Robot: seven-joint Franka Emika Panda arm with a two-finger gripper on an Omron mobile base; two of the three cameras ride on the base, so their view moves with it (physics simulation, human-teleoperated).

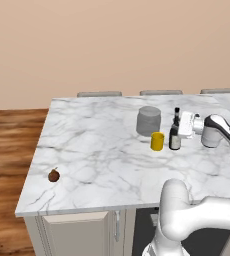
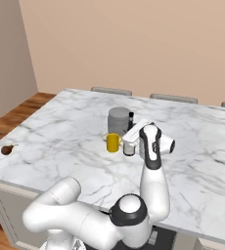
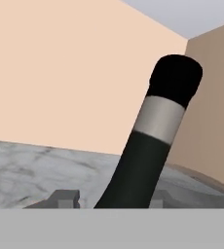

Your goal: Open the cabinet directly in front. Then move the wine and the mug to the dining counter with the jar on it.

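Note:
On the white marble dining counter [image 1: 94, 150] [image 2: 56, 139] the dark wine bottle [image 1: 175, 140] [image 2: 129, 148] [image 3: 153, 155] stands upright, just right of the yellow mug [image 1: 157, 141] [image 2: 113, 142]. The grey jar [image 1: 148, 121] [image 2: 119, 119] sits right behind the two. My gripper [image 1: 179, 125] [image 2: 130, 137] [image 3: 111, 198] reaches in sideways and straddles the bottle's upper body. In the hand view the neck rises between the fingertips, with a thin gap on the left side, so the gripper looks open. The cabinet is below the counter.
A small brown fruit [image 1: 53, 175] [image 2: 7, 149] lies near the counter's front left corner. Grey chair backs [image 1: 99, 93] [image 2: 111, 90] line the far edge. Wood floor lies to the left, and the beige counter base [image 1: 77, 232] is below.

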